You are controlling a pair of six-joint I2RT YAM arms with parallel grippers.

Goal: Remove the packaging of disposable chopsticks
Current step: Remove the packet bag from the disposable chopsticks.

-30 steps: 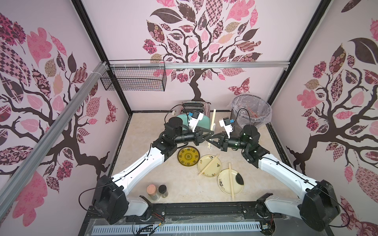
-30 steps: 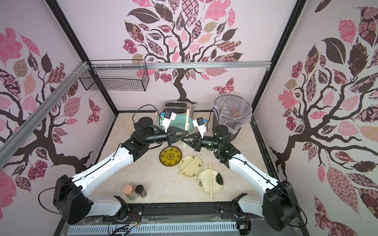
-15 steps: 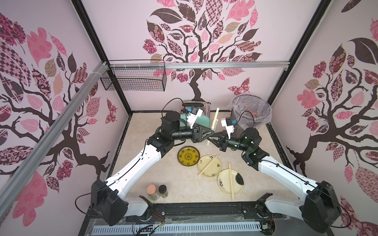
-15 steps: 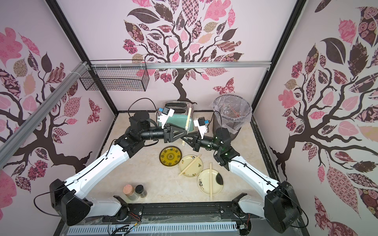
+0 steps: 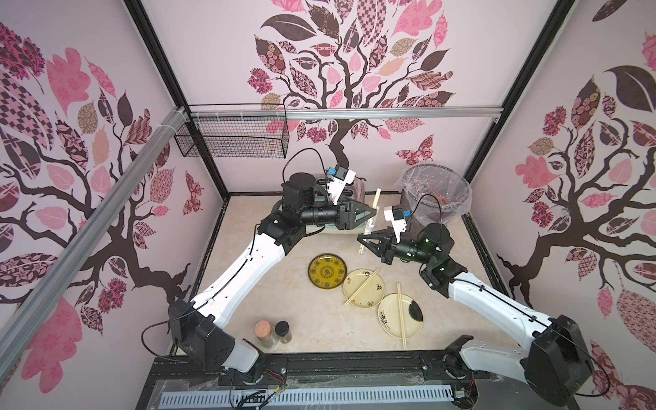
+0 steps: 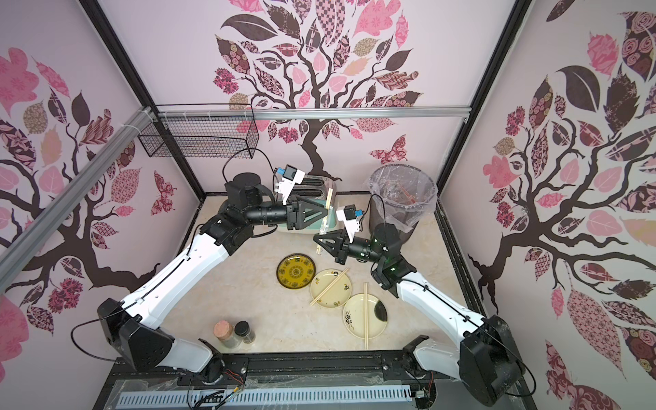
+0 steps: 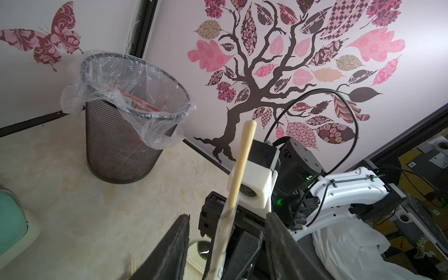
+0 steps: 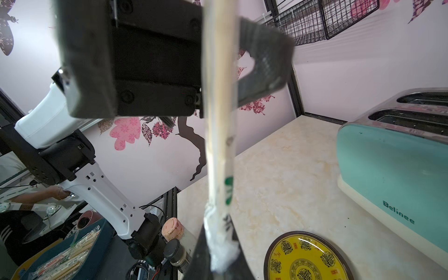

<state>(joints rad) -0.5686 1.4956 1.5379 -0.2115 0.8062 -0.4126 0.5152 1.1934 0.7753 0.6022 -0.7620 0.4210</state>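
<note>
Plates [image 5: 327, 271] [image 5: 371, 293] [image 5: 388, 305]: 3 | chopstick pairs [image 5: 362, 287] [image 5: 401, 316] [image 5: 375, 198]: 3 | jars [image 5: 264, 332] [image 5: 283, 331]: 2 | toaster [image 8: 388, 169]: 1 | mesh bin [image 7: 116, 150]: 1 | wire basket [image 5: 230, 142]: 1

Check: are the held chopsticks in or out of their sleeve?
Partly out: chopsticks bare at upper end, lower part inside the sleeve.

Both top views look steeply down from high above the front of the bench [image 5: 319, 330], which fills the lower middle of the frame. The left wrist view peers close past the left pincer [image 7: 226, 218] toward the bin [image 7: 121, 145], the right wrist view past the right pincer [image 8: 221, 257] toward the toaster [image 8: 388, 174]; both share the sleeved chopsticks [image 7: 242, 157].
</note>
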